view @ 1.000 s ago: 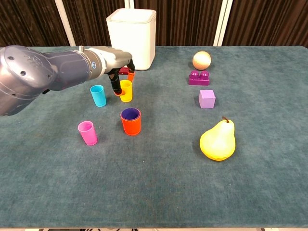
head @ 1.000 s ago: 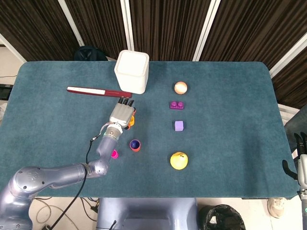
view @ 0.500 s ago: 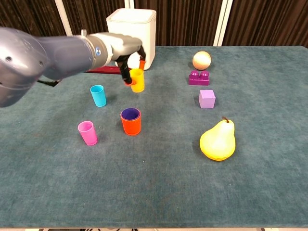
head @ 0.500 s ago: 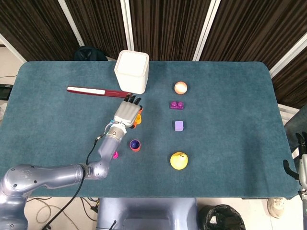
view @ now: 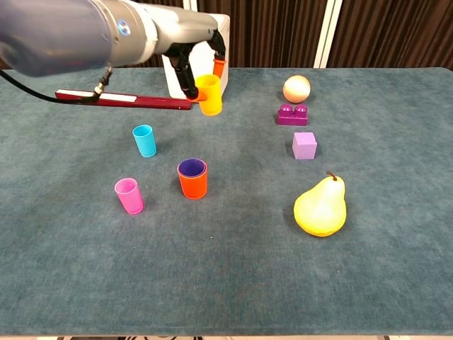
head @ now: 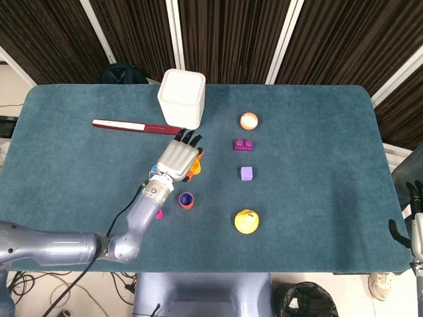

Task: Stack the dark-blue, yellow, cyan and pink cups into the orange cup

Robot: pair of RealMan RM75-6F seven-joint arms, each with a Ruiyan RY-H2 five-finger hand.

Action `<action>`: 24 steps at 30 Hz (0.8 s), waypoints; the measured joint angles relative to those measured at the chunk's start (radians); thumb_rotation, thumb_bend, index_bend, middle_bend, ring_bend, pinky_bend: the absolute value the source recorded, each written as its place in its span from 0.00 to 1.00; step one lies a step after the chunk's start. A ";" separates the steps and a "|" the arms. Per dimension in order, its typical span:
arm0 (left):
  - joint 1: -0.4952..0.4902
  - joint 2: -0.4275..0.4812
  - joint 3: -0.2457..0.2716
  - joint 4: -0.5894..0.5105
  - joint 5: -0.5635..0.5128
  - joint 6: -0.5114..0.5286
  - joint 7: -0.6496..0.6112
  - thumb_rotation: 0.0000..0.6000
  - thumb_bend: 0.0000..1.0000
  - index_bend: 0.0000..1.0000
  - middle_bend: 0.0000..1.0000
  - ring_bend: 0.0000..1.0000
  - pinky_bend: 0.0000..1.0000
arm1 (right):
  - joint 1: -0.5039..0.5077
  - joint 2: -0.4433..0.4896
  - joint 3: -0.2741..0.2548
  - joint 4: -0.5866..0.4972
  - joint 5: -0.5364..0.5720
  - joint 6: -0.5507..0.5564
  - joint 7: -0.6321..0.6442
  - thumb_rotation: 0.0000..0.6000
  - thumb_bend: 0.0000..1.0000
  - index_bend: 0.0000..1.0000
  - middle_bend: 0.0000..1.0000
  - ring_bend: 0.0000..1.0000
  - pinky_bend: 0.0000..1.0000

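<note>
1. The yellow cup point(view: 209, 94) is held between the fingers of the left hand point(view: 199, 62), lifted clear of the table point(view: 233, 283) and tilted slightly, in front of the white bin point(view: 221, 42).
2. The right hand point(head: 415, 218) is seen only at the frame edge of the head view, well apart from the work; whether it is spread or closed cannot be told.
3. The orange cup point(view: 192, 178) stands upright near the table's middle, with the dark-blue cup point(view: 191, 167) already nested inside it.
4. The cyan cup point(view: 144, 140) and the pink cup point(view: 129, 195) stand apart on the table, not yet stacked.
5. The step in hand is judged to be the carrying of the yellow cup toward the stack, the second of four insertions.
6. The next move calls for the yellow cup to be brought directly above the orange cup, squared upright, lowered into the dark-blue cup's mouth and only then released.
7. The pear point(view: 320, 206), purple cube point(view: 304, 145) and purple brick point(view: 292, 114) lie to the right, away from the likely path.
</note>
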 measured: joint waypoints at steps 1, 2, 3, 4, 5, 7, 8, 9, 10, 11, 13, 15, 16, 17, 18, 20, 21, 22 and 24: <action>0.002 0.014 0.000 -0.024 -0.005 0.005 0.001 1.00 0.31 0.47 0.11 0.00 0.00 | -0.001 0.001 0.000 -0.001 -0.001 0.002 0.001 1.00 0.42 0.04 0.00 0.06 0.00; 0.004 0.024 -0.001 -0.042 -0.009 0.008 0.001 1.00 0.31 0.47 0.11 0.00 0.00 | -0.001 0.002 0.000 -0.003 -0.002 0.003 0.001 1.00 0.42 0.04 0.00 0.06 0.00; 0.007 0.035 -0.001 -0.059 -0.015 0.009 0.000 1.00 0.31 0.47 0.11 0.00 0.00 | -0.001 0.002 0.000 -0.004 -0.003 0.004 0.002 1.00 0.42 0.04 0.00 0.06 0.00; 0.010 0.048 -0.002 -0.081 -0.023 0.009 -0.003 1.00 0.31 0.47 0.11 0.00 0.00 | -0.001 0.003 0.001 -0.006 -0.005 0.006 0.003 1.00 0.42 0.04 0.00 0.06 0.00; 0.012 0.059 -0.003 -0.097 -0.031 0.008 -0.006 1.00 0.31 0.47 0.11 0.00 0.00 | -0.001 0.004 0.001 -0.008 -0.006 0.007 0.004 1.00 0.42 0.04 0.00 0.06 0.00; 0.016 0.084 -0.005 -0.130 -0.052 -0.002 -0.016 1.00 0.31 0.47 0.11 0.00 0.00 | -0.003 0.005 0.000 -0.011 -0.011 0.011 0.006 1.00 0.42 0.04 0.00 0.06 0.00; 0.017 0.094 -0.004 -0.142 -0.059 -0.006 -0.018 1.00 0.31 0.47 0.11 0.00 0.00 | -0.004 0.006 0.000 -0.012 -0.013 0.013 0.006 1.00 0.42 0.04 0.00 0.06 0.00; 0.018 0.103 -0.003 -0.151 -0.065 -0.010 -0.020 1.00 0.31 0.47 0.11 0.00 0.00 | -0.004 0.006 0.000 -0.014 -0.015 0.016 0.007 1.00 0.42 0.04 0.00 0.06 0.00; 0.019 0.111 0.002 -0.160 -0.069 -0.014 -0.022 1.00 0.31 0.47 0.11 0.00 0.00 | -0.005 0.007 -0.001 -0.016 -0.017 0.018 0.008 1.00 0.42 0.04 0.00 0.06 0.00; 0.019 0.114 0.006 -0.164 -0.072 -0.017 -0.023 1.00 0.31 0.47 0.11 0.00 0.00 | -0.006 0.008 -0.001 -0.017 -0.019 0.020 0.009 1.00 0.42 0.04 0.00 0.06 0.00; 0.019 0.120 0.015 -0.173 -0.079 -0.023 -0.026 1.00 0.31 0.47 0.11 0.00 0.00 | -0.007 0.010 -0.001 -0.020 -0.021 0.023 0.011 1.00 0.42 0.04 0.00 0.06 0.00; 0.019 0.123 0.022 -0.176 -0.080 -0.025 -0.027 1.00 0.31 0.47 0.11 0.00 0.00 | -0.008 0.011 -0.001 -0.021 -0.022 0.024 0.012 1.00 0.42 0.04 0.00 0.06 0.00; 0.018 0.124 0.027 -0.177 -0.080 -0.026 -0.025 1.00 0.31 0.47 0.11 0.00 0.00 | -0.008 0.011 -0.001 -0.022 -0.023 0.025 0.013 1.00 0.42 0.04 0.00 0.06 0.00; 0.017 0.125 0.031 -0.178 -0.079 -0.026 -0.024 1.00 0.31 0.47 0.11 0.00 0.00 | -0.008 0.012 0.000 -0.023 -0.024 0.027 0.013 1.00 0.42 0.04 0.00 0.06 0.00; 0.016 0.125 0.036 -0.179 -0.079 -0.026 -0.022 1.00 0.31 0.47 0.11 0.00 0.00 | -0.009 0.012 0.000 -0.024 -0.024 0.028 0.014 1.00 0.42 0.04 0.00 0.06 0.00; 0.014 0.124 0.045 -0.181 -0.076 -0.028 -0.022 1.00 0.31 0.47 0.11 0.00 0.00 | -0.009 0.013 0.001 -0.026 -0.025 0.029 0.015 1.00 0.42 0.04 0.00 0.06 0.00; 0.014 0.123 0.049 -0.182 -0.074 -0.030 -0.022 1.00 0.31 0.47 0.11 0.00 0.00 | -0.009 0.014 0.001 -0.026 -0.025 0.029 0.016 1.00 0.42 0.04 0.00 0.06 0.00; 0.014 0.122 0.055 -0.183 -0.072 -0.032 -0.023 1.00 0.31 0.47 0.11 0.00 0.00 | -0.010 0.014 0.001 -0.026 -0.025 0.030 0.016 1.00 0.42 0.04 0.00 0.06 0.00; 0.013 0.120 0.064 -0.184 -0.069 -0.037 -0.026 1.00 0.31 0.47 0.11 0.00 0.00 | -0.011 0.014 0.001 -0.026 -0.026 0.032 0.017 1.00 0.42 0.04 0.00 0.06 0.00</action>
